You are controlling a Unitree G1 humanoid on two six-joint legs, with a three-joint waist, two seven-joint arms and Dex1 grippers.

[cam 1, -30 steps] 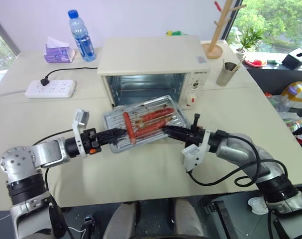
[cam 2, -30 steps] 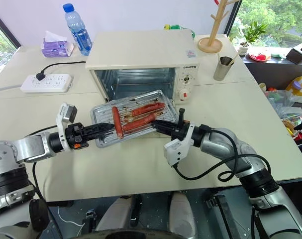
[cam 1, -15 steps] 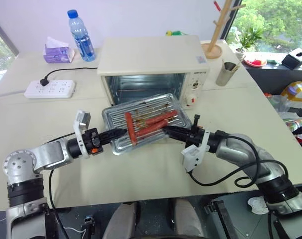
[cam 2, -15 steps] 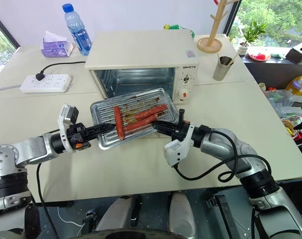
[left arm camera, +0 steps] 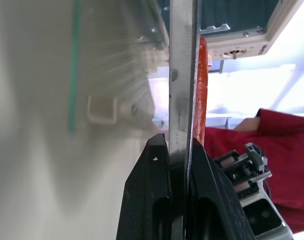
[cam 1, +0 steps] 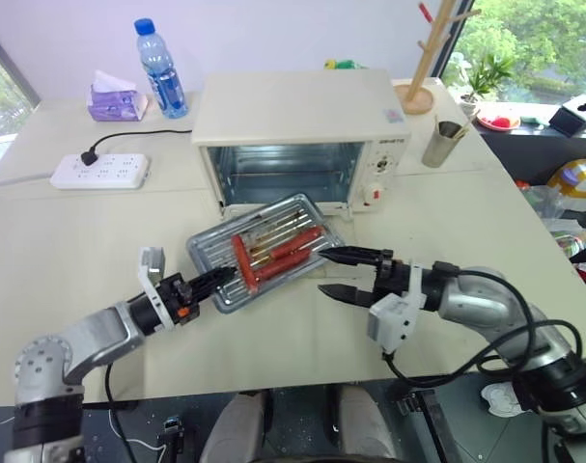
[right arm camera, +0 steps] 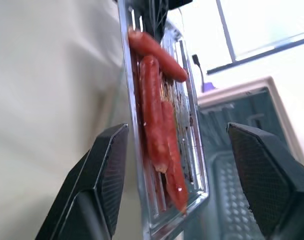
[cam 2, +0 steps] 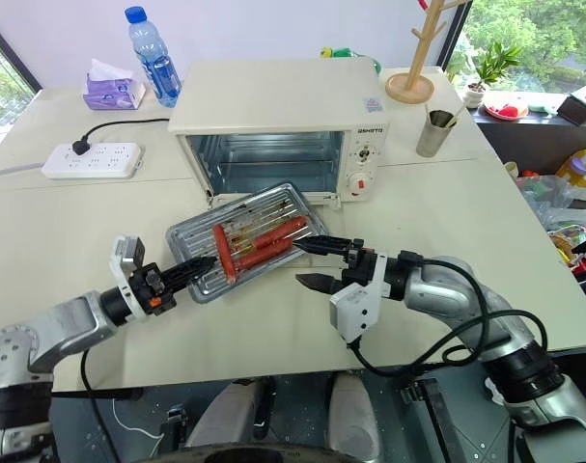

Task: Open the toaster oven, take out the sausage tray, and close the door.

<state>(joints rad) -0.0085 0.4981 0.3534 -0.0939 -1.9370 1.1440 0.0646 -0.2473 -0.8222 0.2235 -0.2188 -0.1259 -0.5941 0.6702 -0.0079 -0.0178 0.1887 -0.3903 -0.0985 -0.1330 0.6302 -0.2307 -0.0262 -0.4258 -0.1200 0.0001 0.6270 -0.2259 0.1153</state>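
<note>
The cream-white toaster oven (cam 1: 293, 121) stands open at the table's middle. Its door (left arm camera: 102, 108) is folded down in front, largely under the tray. The silver sausage tray (cam 1: 208, 249) sits slanted before the opening and holds several red sausages (cam 1: 273, 253). My left gripper (cam 1: 220, 280) is shut on the tray's near left rim; the rim (left arm camera: 183, 75) runs up between its fingers (left arm camera: 152, 190). Beside the tray's right corner my right gripper (cam 1: 323, 271) is open, its fingers (right arm camera: 104, 175) spread wide and not clamping the rim.
A water bottle (cam 1: 160, 82), a tissue pack (cam 1: 112, 99) and a power strip (cam 1: 99, 171) with its cable lie at the back left. A metal cup (cam 1: 442, 143) and a wooden stand (cam 1: 423, 68) stand right of the oven.
My right gripper has let go of the tray, opened and drawn back a little. My left gripper has sunk with the tray's left end, and the tray now lies lower.
</note>
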